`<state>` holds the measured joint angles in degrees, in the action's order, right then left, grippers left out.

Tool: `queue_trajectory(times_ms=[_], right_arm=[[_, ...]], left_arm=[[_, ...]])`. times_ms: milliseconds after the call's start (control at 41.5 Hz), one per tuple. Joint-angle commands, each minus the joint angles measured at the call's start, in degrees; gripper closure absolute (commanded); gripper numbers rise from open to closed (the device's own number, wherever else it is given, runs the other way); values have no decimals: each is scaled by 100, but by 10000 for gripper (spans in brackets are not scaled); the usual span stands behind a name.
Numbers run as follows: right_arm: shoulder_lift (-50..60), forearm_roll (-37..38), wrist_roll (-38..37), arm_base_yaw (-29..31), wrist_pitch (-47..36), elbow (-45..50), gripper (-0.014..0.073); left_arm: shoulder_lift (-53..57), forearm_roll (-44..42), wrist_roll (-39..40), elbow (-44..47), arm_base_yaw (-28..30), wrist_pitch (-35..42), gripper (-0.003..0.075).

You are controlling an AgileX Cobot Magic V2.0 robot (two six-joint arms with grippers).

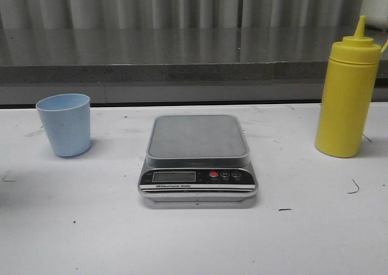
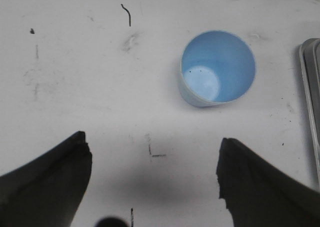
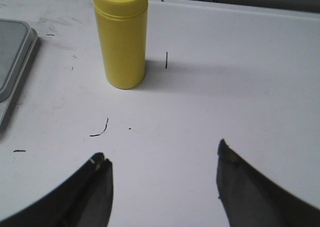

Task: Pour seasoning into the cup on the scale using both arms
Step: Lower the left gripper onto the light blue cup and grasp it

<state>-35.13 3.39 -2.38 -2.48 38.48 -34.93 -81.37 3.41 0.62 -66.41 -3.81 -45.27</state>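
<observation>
Standing right of the scale (image 1: pixel 197 157), the seasoning (image 1: pixel 346 99) looks squashy, so grip its mid-body gently; the light cup (image 1: pixel 64 124) left of it would tip easily, and both the left claw (image 2: pixel 152 179) and right claw (image 3: pixel 162 189) gape apart, empty.

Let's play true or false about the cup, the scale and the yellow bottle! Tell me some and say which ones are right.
1. The cup sits on the scale. False: it stands on the table, to the scale's left.
2. The yellow bottle stands upright. True.
3. The cup is empty. True.
4. The right gripper is squeezing the bottle. False: it is open and apart from it.
5. The left gripper is open. True.
</observation>
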Motion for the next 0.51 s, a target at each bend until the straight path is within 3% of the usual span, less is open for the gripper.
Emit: queue_trajectory(times_ms=[0,482], right_arm=[[-39,89,57,35,-325,-190,117],[-39,89,57,35,-325,-190,117]], left_arm=[[-251,51,-19,-457,-165,248,206],[-2240,60,-19,-1836,-200,38,206]])
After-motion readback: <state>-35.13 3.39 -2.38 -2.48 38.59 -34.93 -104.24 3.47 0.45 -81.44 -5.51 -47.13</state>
